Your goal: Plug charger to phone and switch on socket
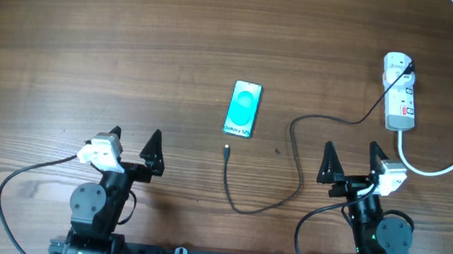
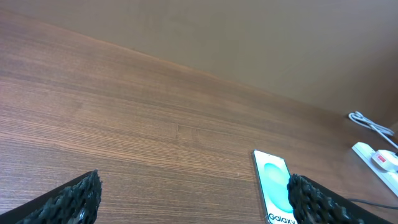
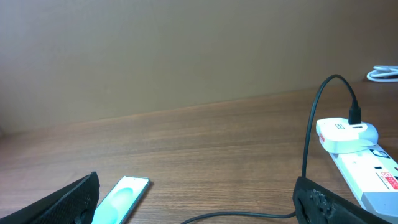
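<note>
Phone (image 1: 243, 109) lies flat near the middle of the table (image 1: 93, 39), screen up and lit teal, its long side running away from the arms at a slight tilt. Just on its near side, apart from its lower edge, rests the slim tip of the charger (image 1: 299, 171). This thin black cable loops toward the robot, climbs past the right arm and reaches a white plug block (image 1: 397, 64) seated at the far end of the socket (image 1: 400, 98). The socket sits at the far right of the table, with a thick white cord (image 1: 447, 169) curving away from its near end. Left fingers (image 1: 153, 145) are spread wide over bare wood, holding nothing. Right fingers (image 1: 328, 162) are likewise spread and empty, near the cable's bend but not touching it.
</note>
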